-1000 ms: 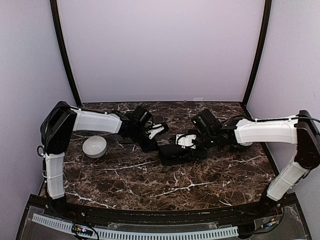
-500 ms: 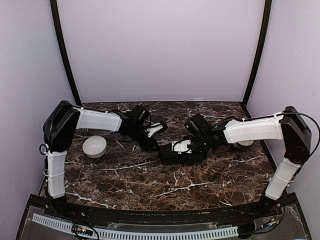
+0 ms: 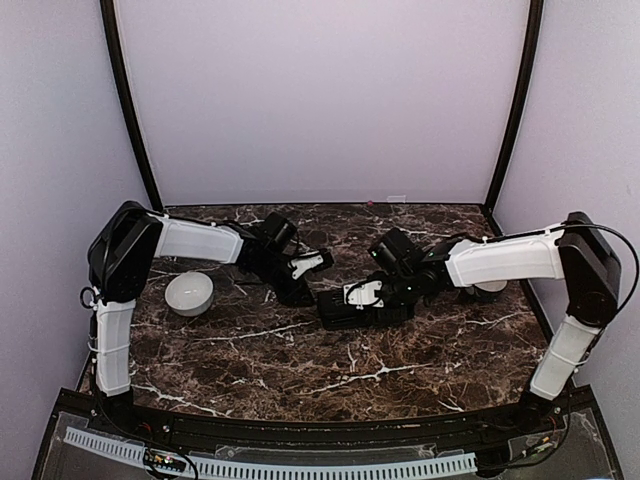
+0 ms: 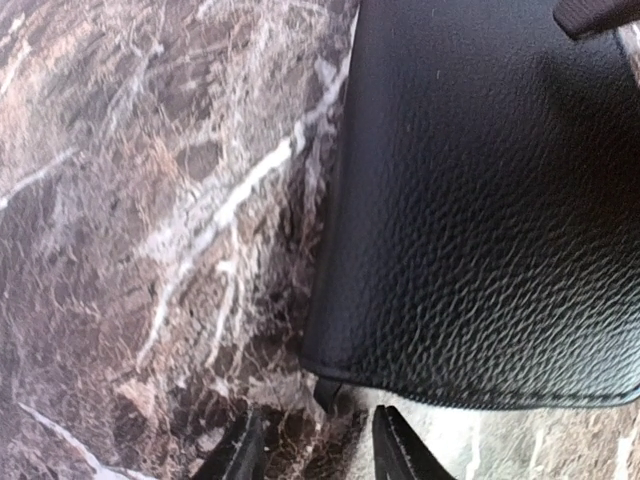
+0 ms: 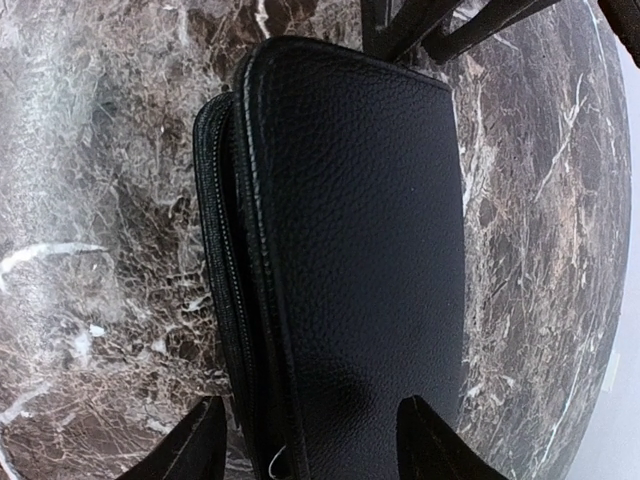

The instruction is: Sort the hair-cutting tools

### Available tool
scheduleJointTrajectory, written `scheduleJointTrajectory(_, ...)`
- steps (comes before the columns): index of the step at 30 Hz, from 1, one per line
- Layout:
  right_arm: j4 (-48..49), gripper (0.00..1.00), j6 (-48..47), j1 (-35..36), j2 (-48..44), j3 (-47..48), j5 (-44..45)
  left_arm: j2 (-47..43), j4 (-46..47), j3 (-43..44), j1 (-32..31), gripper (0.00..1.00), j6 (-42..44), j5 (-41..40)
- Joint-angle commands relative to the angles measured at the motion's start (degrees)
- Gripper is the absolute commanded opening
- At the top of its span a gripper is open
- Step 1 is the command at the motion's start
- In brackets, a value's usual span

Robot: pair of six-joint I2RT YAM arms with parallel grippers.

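1. Lilac walls (image 3: pixel 320 100) close round a dark brown marble table with white veins (image 3: pixel 300 370).
2. The left gripper (image 4: pixel 315 455) hangs low over the marble. Its two dark fingertips are a little apart, with nothing between them.
3. In the left wrist view, a corner of a flat black rectangular pebble-grain case (image 4: pixel 480 200) lies at 12 o'clock from those tips, just beyond them. Tips and case look apart.
4. The right gripper (image 5: pixel 310 450) stands astride the same case across its width, its fingers wide apart. The zip edge runs beside the 9 o'clock finger. Whether the fingers press the case cannot be told.
5. Seen from above, the case lies flat and folded shut at mid-table. The left gripper is at its 9 o'clock end, and the right gripper reaches over it from 3 o'clock.
6. A round white bowl (image 3: pixel 189 293) sits on the marble at 9 o'clock from the left gripper, well apart from it and near the left arm's upper link.
7. Where the hair-cutting tools lie cannot be told from these views.
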Motion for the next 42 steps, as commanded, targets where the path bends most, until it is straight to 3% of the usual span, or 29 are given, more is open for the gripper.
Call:
scheduleJointTrajectory(1, 1.10, 0.58, 0.78, -0.48, 1.80, 0.27, -0.41, -1.46, 1.33, -1.80, 0.33, 0.36, 2.56, -0.08)
scheduleJointTrajectory(15, 0.52, 0.57, 2.56, -0.46, 3.59, 1.82, -0.34, 1.04, 9.97, -3.76, 0.35, 0.14, 2.61, 6.93)
scheduleJointTrajectory(22, 0.65, 0.56, 2.48, -0.47, 3.91, 1.79, 0.07, 1.09, 8.44, -3.48, 0.40, 0.01, 3.70, 6.64)
scheduleJointTrajectory(29, 1.49, 0.52, 2.61, -0.76, 5.41, 0.95, 1.60, 0.00, -1.11, -0.85, 0.48, 0.00, 3.89, 2.84)
scheduleJointTrajectory(35, 3.94, 0.46, 1.91, -1.55, 6.32, -1.58, 3.10, -3.65, -6.90, -4.06, 0.56, 0.00, 5.56, -0.85)
scheduleJointTrajectory(42, 5.37, 0.43, 3.67, -1.60, 8.03, -1.05, 4.97, -6.92, -10.75, -7.40, 0.36, 0.00, 4.41, 7.66)
